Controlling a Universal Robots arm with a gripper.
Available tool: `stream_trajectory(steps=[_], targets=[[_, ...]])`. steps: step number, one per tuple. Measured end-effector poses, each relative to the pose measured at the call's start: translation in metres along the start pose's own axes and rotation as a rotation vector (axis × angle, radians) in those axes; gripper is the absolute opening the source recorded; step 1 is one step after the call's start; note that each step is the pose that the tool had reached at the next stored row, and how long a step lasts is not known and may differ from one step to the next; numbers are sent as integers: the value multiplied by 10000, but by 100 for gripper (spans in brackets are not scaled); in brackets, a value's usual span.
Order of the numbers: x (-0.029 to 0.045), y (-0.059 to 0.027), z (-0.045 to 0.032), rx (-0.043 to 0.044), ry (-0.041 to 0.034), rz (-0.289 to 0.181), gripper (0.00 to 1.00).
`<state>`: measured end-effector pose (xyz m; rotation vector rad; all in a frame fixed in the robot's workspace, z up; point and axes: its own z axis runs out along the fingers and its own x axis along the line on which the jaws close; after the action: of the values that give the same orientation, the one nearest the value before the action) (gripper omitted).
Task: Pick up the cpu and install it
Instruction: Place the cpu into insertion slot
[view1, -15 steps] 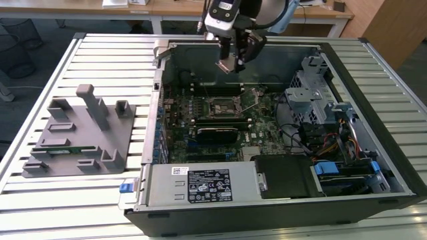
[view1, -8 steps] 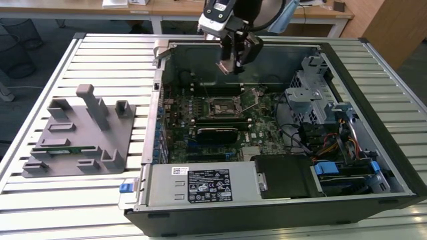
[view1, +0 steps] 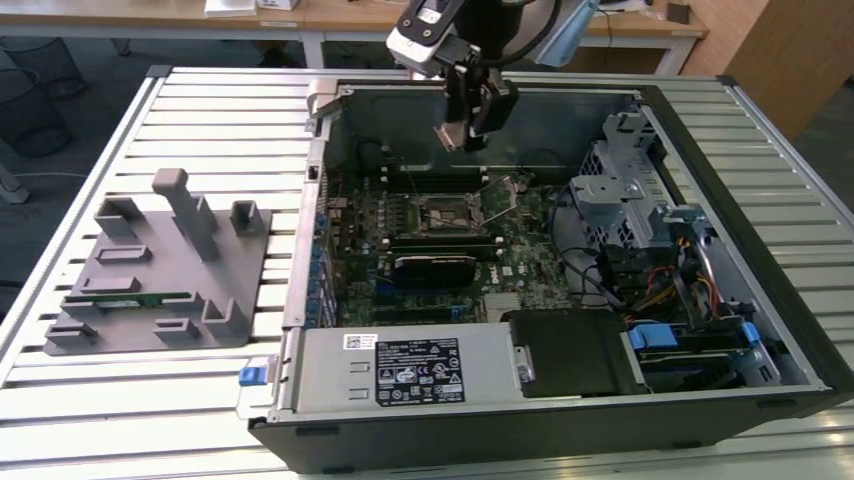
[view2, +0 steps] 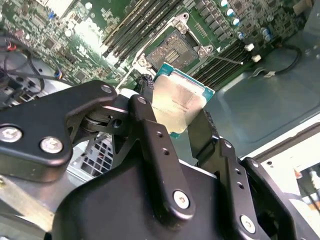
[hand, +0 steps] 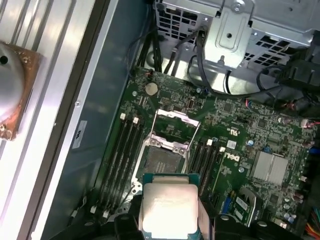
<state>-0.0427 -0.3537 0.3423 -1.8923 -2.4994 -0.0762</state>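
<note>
While the gripper (view1: 461, 140) hung over the open computer case (view1: 787, 330), its two black fingers (view2: 155, 135) were part open around the cpu (view2: 180, 102), pinching it by opposite edges. In both wrist views the chip sat between the fingertips with its dull silver top facing the cameras and a thin green border showing around it (hand: 167, 210). In the exterior view it was a small pale sliver at the fingertips, held clear of the board. Just beyond the chip in the first wrist view lay the socket (hand: 162, 162), its metal frame lifted back and its dark contact field bare; the chip was near it but not touching, and not yet seated. Rows of dark memory slots (hand: 127, 145) flanked the socket on the green motherboard (hand: 240, 125). Farther out, a perforated metal drive cage (view1: 614, 190) stood at the exterior view's right inside the case, and a labelled power supply (view1: 400, 370) lay along the near edge. On the slatted metal table (view1: 200, 110), at the exterior view's left, a grey fixture tray (view1: 147, 270) carried a green memory stick (view1: 127, 297).
</note>
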Motion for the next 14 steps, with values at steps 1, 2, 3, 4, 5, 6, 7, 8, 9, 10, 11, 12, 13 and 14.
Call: stream_trajectory(steps=[1,2,3,4,5,6,7,8,9,10,11,12,13,14], targets=[[2,2,9,-2,0,24,53],[4,3,25,-2,0,26,53],[4,4,44,0,0,28,53],[4,6,62,1,0,28,53],[4,6,73,1,0,29,53],[4,6,77,2,-1,31,53],[3,7,79,3,-2,32,53],[3,7,79,4,-3,31,53],[3,7,80,3,-2,31,53],[3,7,81,2,-1,31,53],[3,7,82,2,0,31,53],[3,7,83,1,0,31,53],[3,7,85,1,0,31,53],[3,7,87,1,0,31,53]])
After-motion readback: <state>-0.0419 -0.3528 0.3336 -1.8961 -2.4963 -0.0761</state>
